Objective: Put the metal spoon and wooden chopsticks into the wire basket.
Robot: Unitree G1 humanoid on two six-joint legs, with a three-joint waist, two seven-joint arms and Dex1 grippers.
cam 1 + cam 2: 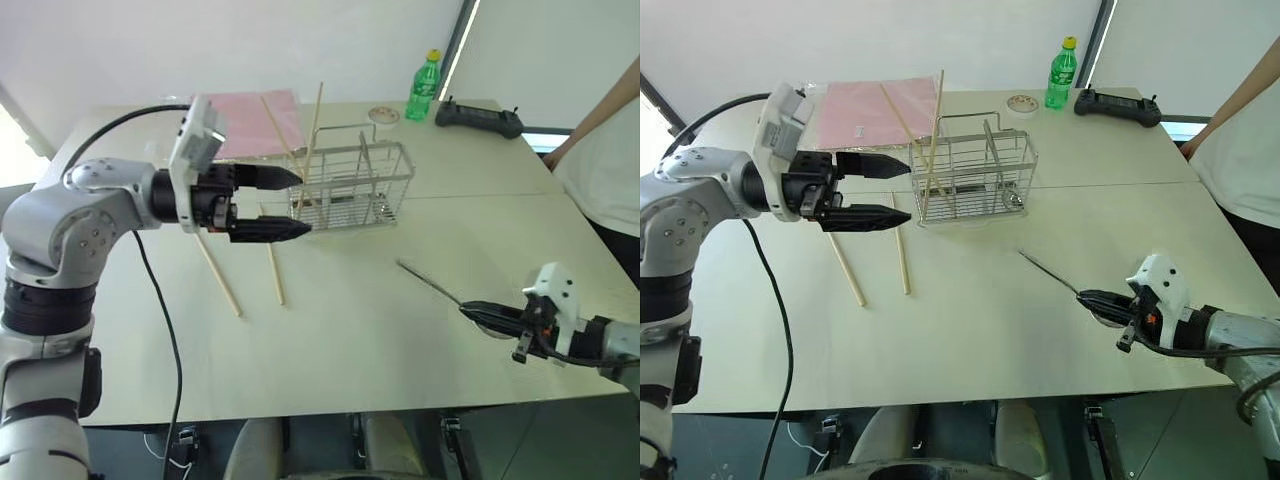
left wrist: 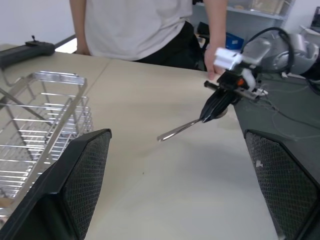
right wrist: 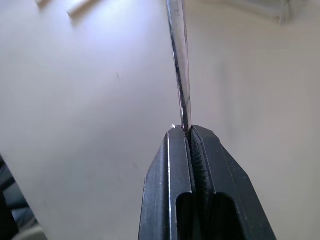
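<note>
Right tool [image 1: 470, 309]: I had it pinched on the metal spoon [image 1: 428, 283]; its handle pointed to 10 o'clock.
Handling: likely light, stiff, slippery.
Left tool [image 1: 300, 203]: spread, empty.

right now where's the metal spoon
The metal spoon is clamped in the right gripper near the table's front right, handle aimed toward the wire basket.

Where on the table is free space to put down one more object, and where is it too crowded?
Bare table lies between the wire basket and the right tool holding the metal spoon, and along the near edge. Crowded: around the left tool, the loose wooden chopsticks and the basket.
</note>
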